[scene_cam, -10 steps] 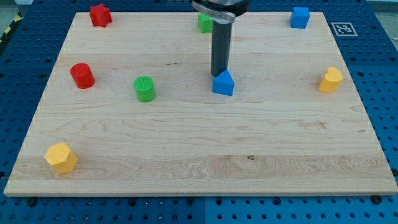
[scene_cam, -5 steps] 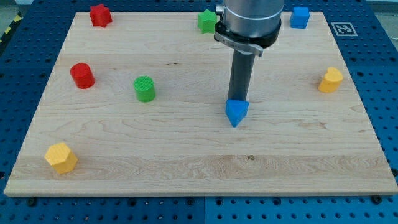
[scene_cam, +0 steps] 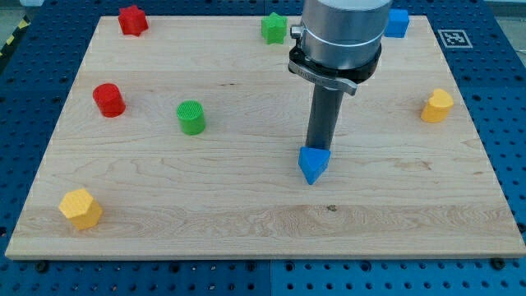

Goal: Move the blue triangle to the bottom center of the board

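Observation:
The blue triangle (scene_cam: 313,164) lies on the wooden board (scene_cam: 246,205), a little right of the middle, its point turned toward the view's bottom. My tip (scene_cam: 317,150) stands at the triangle's top edge, touching it from the view's top. The dark rod rises from there to the arm's grey body at the view's top.
A green cylinder (scene_cam: 191,117) and a red cylinder (scene_cam: 108,99) stand at the left. A yellow hexagon (scene_cam: 80,208) is at the bottom left. A red star (scene_cam: 131,20), a green star (scene_cam: 274,27) and a blue cube (scene_cam: 398,22) line the top edge. A yellow block (scene_cam: 437,105) is at the right.
The tip has pushed the blue triangle toward the view's bottom and slightly right, and the triangle has turned so its point faces the bottom. The other blocks have not moved.

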`<state>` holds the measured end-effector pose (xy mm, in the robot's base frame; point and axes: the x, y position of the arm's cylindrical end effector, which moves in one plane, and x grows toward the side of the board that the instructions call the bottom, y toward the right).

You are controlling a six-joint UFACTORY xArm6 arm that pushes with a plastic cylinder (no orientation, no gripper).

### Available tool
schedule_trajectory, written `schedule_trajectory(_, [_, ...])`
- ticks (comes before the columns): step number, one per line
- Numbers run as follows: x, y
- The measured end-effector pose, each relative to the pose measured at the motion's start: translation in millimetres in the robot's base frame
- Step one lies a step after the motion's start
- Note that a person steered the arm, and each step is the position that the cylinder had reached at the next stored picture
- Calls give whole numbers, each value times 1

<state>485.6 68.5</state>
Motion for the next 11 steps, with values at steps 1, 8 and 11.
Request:
schedule_trajectory(1, [10, 0])
schedule_trajectory(8, [55, -1])
schedule_trajectory(11, [72, -9])
